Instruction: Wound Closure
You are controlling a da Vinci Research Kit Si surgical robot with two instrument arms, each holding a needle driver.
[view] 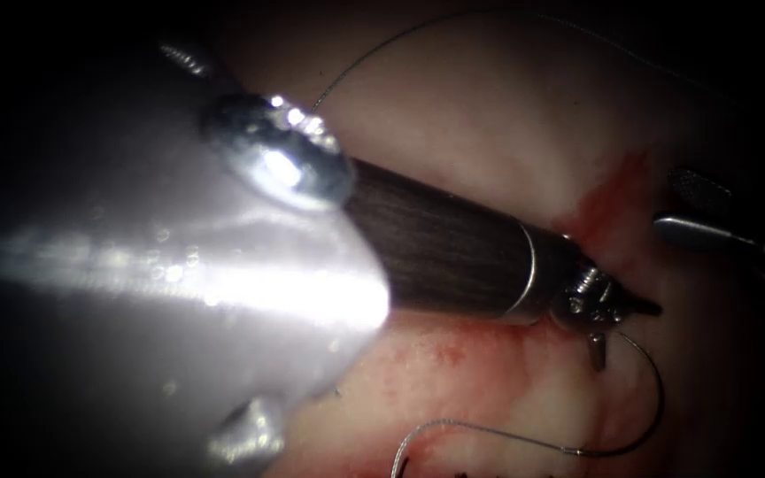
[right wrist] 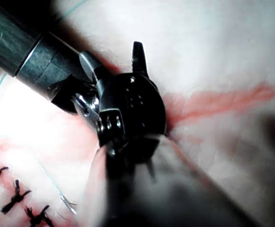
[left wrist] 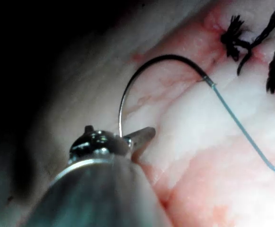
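My left tool (view: pixel 635 308) reaches in across the tissue (view: pixel 489 133), jaws open around the curved needle (view: pixel 657 389) close to its pointed end. In the left wrist view the needle (left wrist: pixel 146 64) arcs up from the left tool (left wrist: pixel 137 137) to the thread's joint, lying over the tissue and not in it. The thread (view: pixel 480 429) trails left from the needle's tail, and shows as thread (left wrist: pixel 241 127) there too. My right tool (view: pixel 679 208) waits at the right of the cut (view: pixel 608 190), jaws open and holding nothing. The right wrist view has the right tool (right wrist: pixel 113 59) beside the left shaft (right wrist: pixel 28 52).
A blurred bright metal part (view: pixel 179 283) of the left arm blocks the picture's left half. Black knotted stitches with cut ends (left wrist: pixel 251 38) close the lower stretch of the cut, seen also as stitches (right wrist: pixel 14 198). Red fluid (view: pixel 453 354) stains the tissue below the shaft.
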